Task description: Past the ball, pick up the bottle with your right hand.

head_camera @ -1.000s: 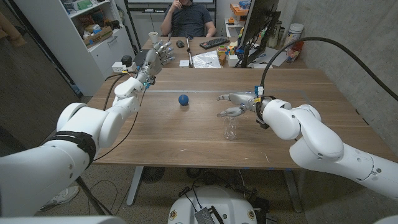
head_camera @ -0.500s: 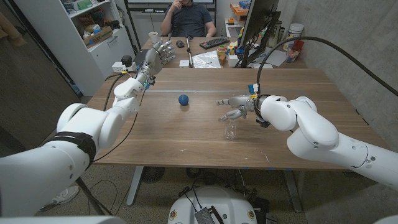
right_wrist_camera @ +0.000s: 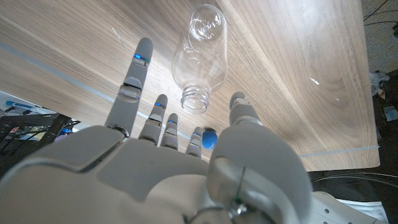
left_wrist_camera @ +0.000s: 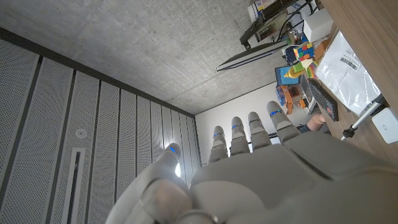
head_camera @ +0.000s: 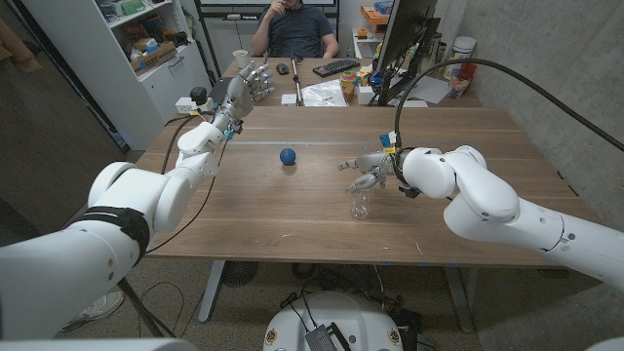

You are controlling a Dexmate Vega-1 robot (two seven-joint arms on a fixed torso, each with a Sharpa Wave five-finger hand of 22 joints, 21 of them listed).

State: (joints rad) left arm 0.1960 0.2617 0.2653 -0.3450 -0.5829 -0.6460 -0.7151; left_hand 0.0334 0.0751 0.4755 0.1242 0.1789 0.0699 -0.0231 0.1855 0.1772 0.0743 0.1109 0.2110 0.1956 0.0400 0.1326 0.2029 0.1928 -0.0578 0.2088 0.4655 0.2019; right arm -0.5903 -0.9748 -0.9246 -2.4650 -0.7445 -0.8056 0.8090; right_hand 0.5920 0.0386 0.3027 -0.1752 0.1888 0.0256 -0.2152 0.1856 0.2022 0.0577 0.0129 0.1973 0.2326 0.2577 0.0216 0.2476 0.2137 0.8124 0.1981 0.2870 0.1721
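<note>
While the right hand (head_camera: 366,172) hangs just above and behind the clear plastic bottle (head_camera: 362,203), its fingers are spread apart and nothing is in it; the right arm reaches in from the near right corner with the forearm roughly level over the wooden table (head_camera: 487,185). From the right wrist view the same hand (right_wrist_camera: 168,168) shows its palm side, fingers (right_wrist_camera: 132,79) fanned toward the bottle (right_wrist_camera: 199,56), thumb on the other side of the neck, no contact visible. Bottle stands upright, uncapped, mid-table, toward the near edge. Blue ball (head_camera: 288,156) sits farther back and to the robot's left of the bottle, well apart from it; in the right wrist view the ball (right_wrist_camera: 209,138) peeks between the fingers and the thumb. Left hand (head_camera: 246,86) is raised over the far left corner of the table, fingers extended and apart, holding nothing; left wrist view shows its palm side against a panelled ceiling and the walls. Behind the table: a second desk with a keyboard (head_camera: 336,67), a white cup (head_camera: 240,58), papers (head_camera: 322,94), a monitor (head_camera: 402,39), and a seated person (head_camera: 295,29). White shelf unit (head_camera: 146,58) at far left.
</note>
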